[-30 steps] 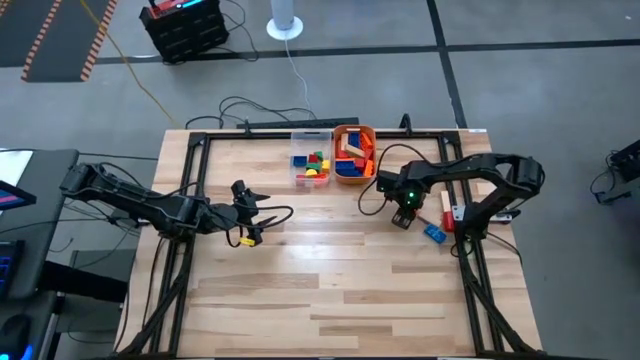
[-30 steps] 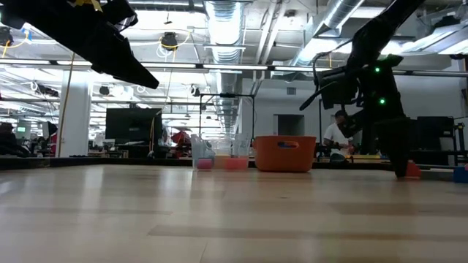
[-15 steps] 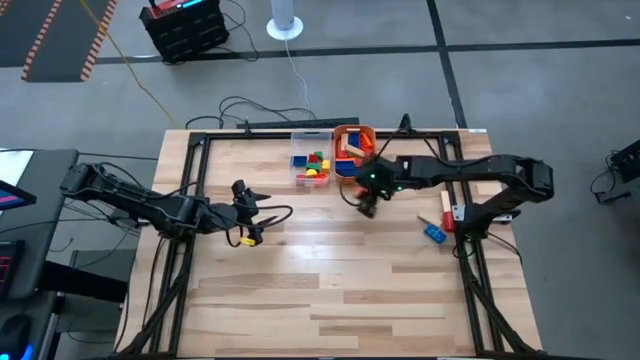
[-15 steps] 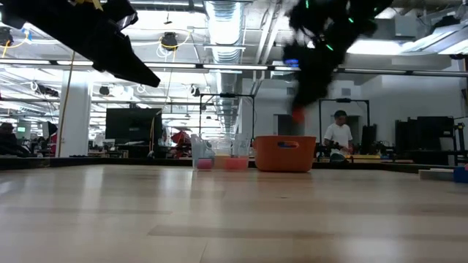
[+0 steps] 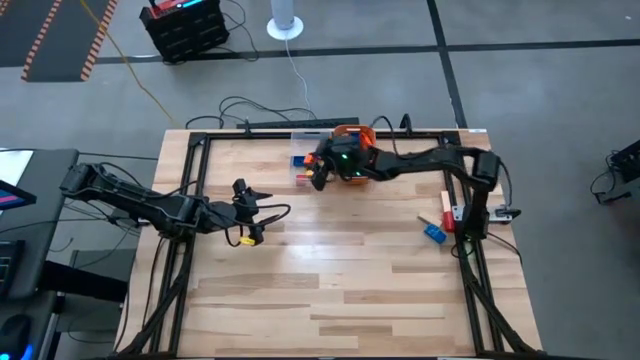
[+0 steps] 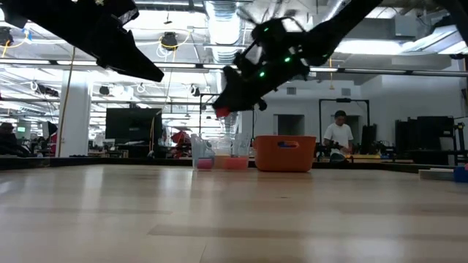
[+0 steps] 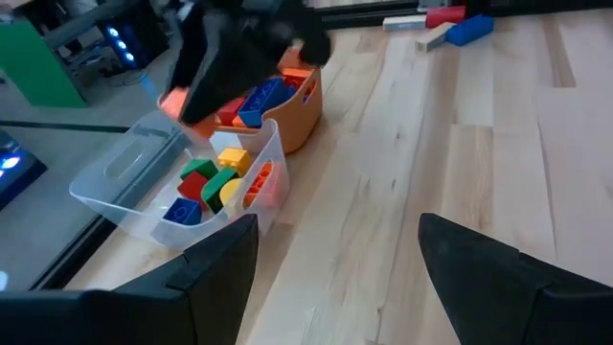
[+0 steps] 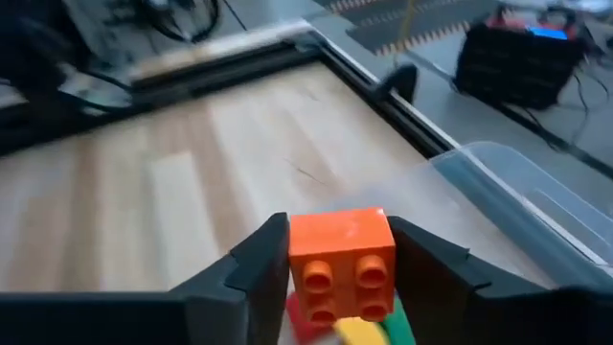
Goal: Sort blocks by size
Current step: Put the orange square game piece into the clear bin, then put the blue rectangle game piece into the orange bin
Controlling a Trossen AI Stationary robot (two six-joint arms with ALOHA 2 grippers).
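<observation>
— Block (image 8: 340, 261), orange, studs showing: where is it?
— Between the right gripper's (image 8: 335, 287) fingers (image 8: 261, 261), pinched on both sides, held in the air over the clear tub (image 5: 306, 167).
— What's in the tub?
— Small blocks (image 7: 213, 182): yellow, green, red, blue. The orange tub (image 7: 297, 120) just beside it holds longer ones.
— Anything loose?
— A few blocks (image 5: 437, 222) near the table's right edge.
— Left gripper (image 5: 250, 213)?
— Spread wide, empty, above the table's left half.

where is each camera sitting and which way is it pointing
High: overhead, straight down on table, both arms.
Low: table height, level toward room, arms above.
Left wrist: behind open left gripper, facing clear tub, orange tub.
Right wrist: behind right gripper gripping orange block.
Shared: orange block, low and right wrist.
</observation>
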